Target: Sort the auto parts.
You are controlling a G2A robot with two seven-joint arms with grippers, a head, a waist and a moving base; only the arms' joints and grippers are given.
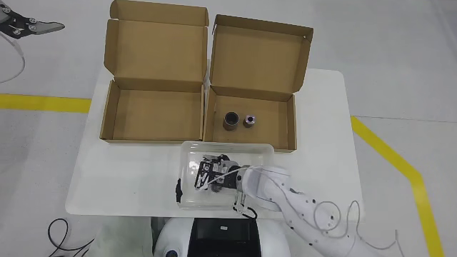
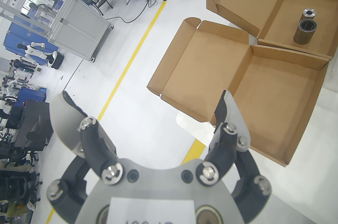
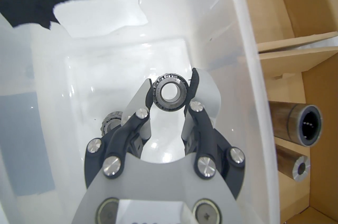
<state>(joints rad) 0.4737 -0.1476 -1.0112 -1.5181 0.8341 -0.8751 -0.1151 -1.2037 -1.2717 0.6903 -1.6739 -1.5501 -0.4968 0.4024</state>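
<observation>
Jaws, right gripper: pressed in on a bearing from both sides, pads against its outer race; the bore faces the wrist camera, so a side pinch is used.
Bearing location: inside the clear bin, near its middle; whether it is lifted off the bin floor cannot be told.
Second bearing: lying in the same bin just beside the gripped one, partly hidden by a finger; judged a later pick.
Bin placement: set at the near edge of the table, just in front of both boxes, so carries are short.
Right box: lid folded open; a dark sleeve and a smaller shiny bushing stood side by side in it; judged the box for cylinders.
Left box: open, no part yet sorted into it; judged the likely place for bearings.
Jaws, left gripper: spread wide, nothing held; positioned off the table over the floor, presumably clear of the working arm.
Step judged: grasp made; lift and carry not yet done.
Risk: the round race may slip in a two-point pinch; the bin wall must be cleared going up.
</observation>
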